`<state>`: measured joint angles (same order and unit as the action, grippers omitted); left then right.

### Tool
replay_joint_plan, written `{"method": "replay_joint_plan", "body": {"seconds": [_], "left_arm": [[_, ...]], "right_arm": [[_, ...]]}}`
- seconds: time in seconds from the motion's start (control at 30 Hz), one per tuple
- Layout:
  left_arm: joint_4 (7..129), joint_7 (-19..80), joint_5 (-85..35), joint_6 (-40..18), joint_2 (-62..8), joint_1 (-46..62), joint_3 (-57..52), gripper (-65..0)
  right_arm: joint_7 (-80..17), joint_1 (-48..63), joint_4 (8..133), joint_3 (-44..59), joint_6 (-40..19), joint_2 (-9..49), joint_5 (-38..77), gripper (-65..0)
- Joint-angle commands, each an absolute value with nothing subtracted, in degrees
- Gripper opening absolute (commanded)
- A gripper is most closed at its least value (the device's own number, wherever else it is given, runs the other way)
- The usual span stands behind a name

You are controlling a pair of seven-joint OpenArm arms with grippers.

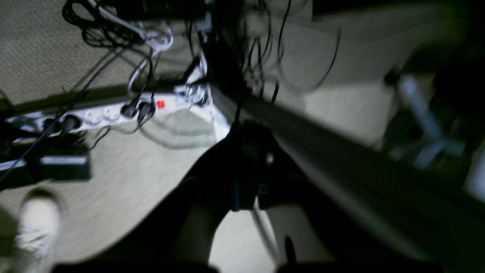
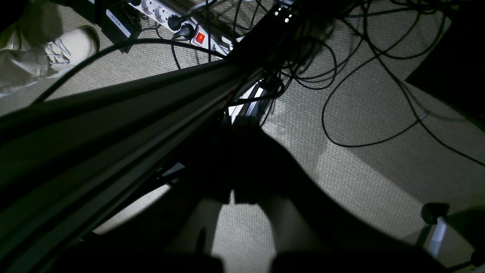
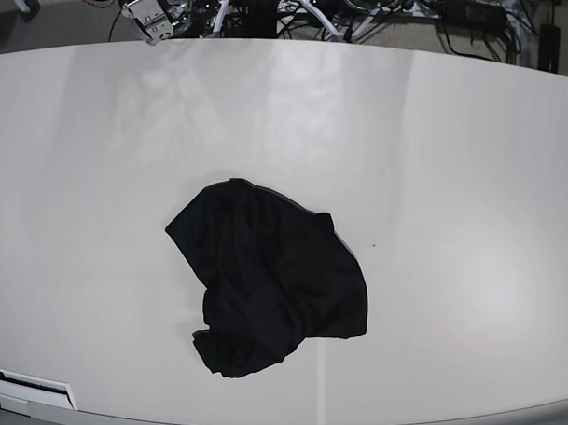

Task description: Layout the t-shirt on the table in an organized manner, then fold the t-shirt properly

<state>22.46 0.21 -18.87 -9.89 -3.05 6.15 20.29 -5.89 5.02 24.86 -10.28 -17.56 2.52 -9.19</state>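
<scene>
No text, brand or number can be read in any view. The power strip [image 2: 189, 32] on the floor has a lit red switch, seen in both wrist views, but any mark on it is too small to make out. A dark box [image 2: 117, 19] beside it, in the right wrist view, bears a pale strip with tiny characters, too blurred to read. The t-shirt [image 3: 268, 283] on the table [image 3: 469, 169] shows no legible logo in the base view.
</scene>
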Motion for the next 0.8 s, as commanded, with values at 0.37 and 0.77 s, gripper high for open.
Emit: {"method": "replay_joint_plan", "body": {"seconds": [0.37, 0.77], "left_arm": [[39.00, 13.21, -10.57, -10.39, -3.20, 16.32, 20.51, -65.0], [53.87, 20.51, -12.14, -7.38, -9.41, 26.50, 20.51, -65.0]], "right_arm": [[-20.64, 17.80, 44.51, -10.15, -18.65, 7.66, -9.02, -65.0], [-20.97, 35.66, 65.60, -10.15, -18.65, 12.43, -3.42, -65.0]]}}
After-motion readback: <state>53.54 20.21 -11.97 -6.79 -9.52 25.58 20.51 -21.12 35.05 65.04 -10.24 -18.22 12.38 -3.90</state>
